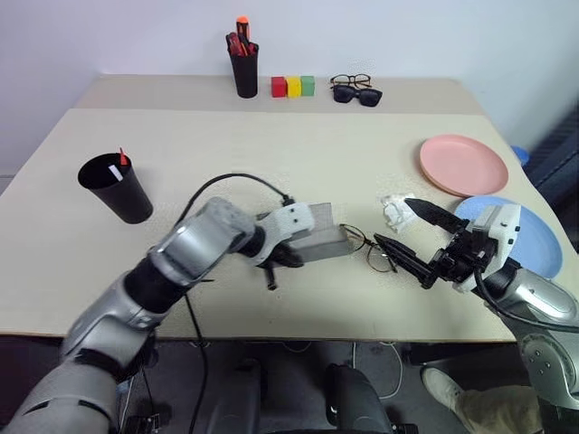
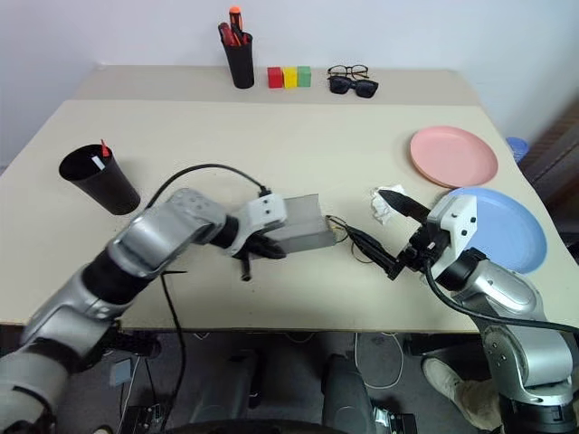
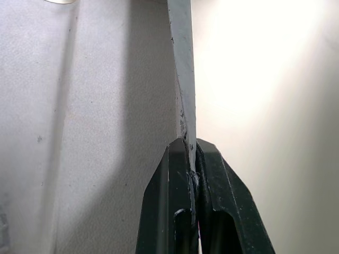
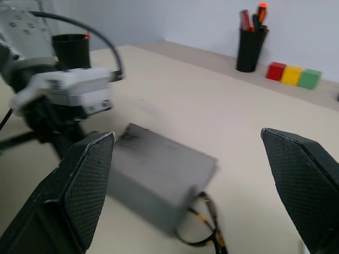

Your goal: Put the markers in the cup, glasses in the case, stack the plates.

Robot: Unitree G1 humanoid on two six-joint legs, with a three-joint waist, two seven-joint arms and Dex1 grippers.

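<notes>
While left jaws pinch the case (image 4: 159, 177) edge, glasses (image 4: 204, 225) lie beside it

On the beige table (image 2: 271, 154), the left gripper (image 2: 258, 246) meets the grey case (image 2: 298, 233) beside the wire-frame glasses (image 2: 348, 237), the right gripper (image 2: 384, 231) stands spread wide near the blue plate (image 2: 511, 226), and both markers (image 2: 99, 155) sit in the cup (image 2: 98, 181).

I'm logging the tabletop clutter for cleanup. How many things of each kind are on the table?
Plates: 2, pink, blue
Black cups: 2, wide cup, pen holder
Eyewear: 3, wire-frame glasses, clear pair, sunglasses
Grey case: 1
Blocks: 3, red, yellow, green
Crumpled paper: 1
Total: 12
</notes>
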